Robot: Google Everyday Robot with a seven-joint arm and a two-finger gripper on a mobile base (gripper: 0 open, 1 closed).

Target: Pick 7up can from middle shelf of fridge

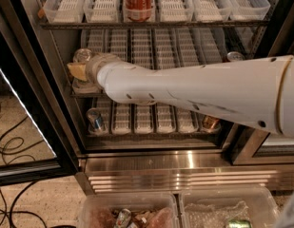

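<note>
The fridge [151, 167] stands open in front of me. My white arm reaches in from the right to the left end of the middle shelf [151, 46]. The gripper [79, 70] holds and is lifting a can with a silver top [82, 55], likely the 7up can. The can's body is hidden behind the gripper and wrist, so its colour does not show. The gripper's tan end shows just below and left of the can's top.
A red cola can [139, 1] stands on the top shelf. A second silver can top [234, 56] shows at the middle shelf's right. A small blue-silver can [95, 120] and an orange can [210, 122] are on the bottom shelf. The black door frame [27, 80] is at left. Clear bins [132, 213] sit below.
</note>
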